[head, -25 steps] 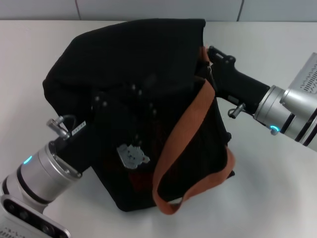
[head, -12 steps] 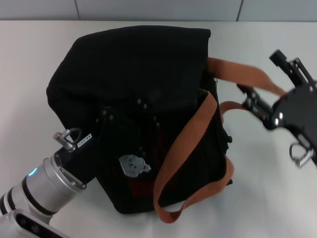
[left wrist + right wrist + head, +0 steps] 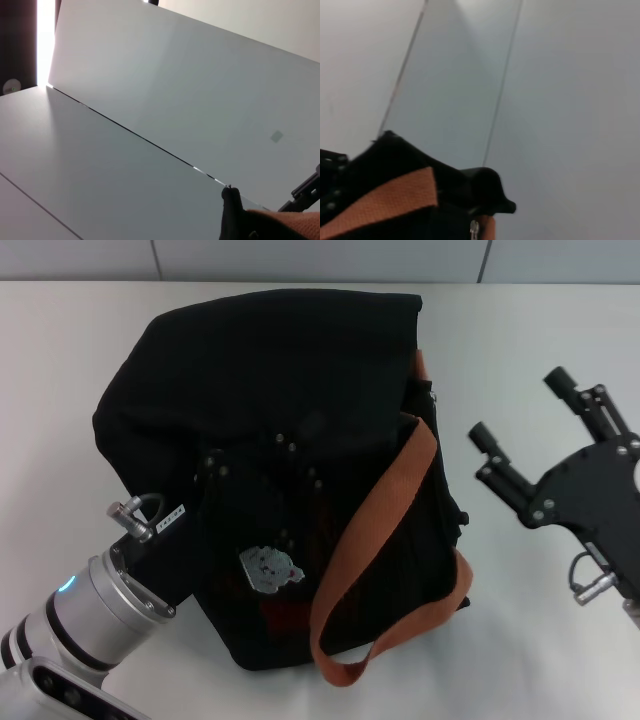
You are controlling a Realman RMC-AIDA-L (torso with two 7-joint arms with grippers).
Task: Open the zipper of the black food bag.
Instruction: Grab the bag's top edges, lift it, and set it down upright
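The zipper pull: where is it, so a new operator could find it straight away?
Start at the black bag in the middle of the white table. Go to its side facing the open right gripper, where the orange strap climbs to the top edge. In the right wrist view the pull hangs just under that strap, the only small silver piece on the black fabric.

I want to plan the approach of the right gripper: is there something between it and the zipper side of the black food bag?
Only bare table separates the right gripper, open, from the black food bag. At the bag's edge an orange strap crosses beside the silver pull tab. The left gripper is against the bag's front.
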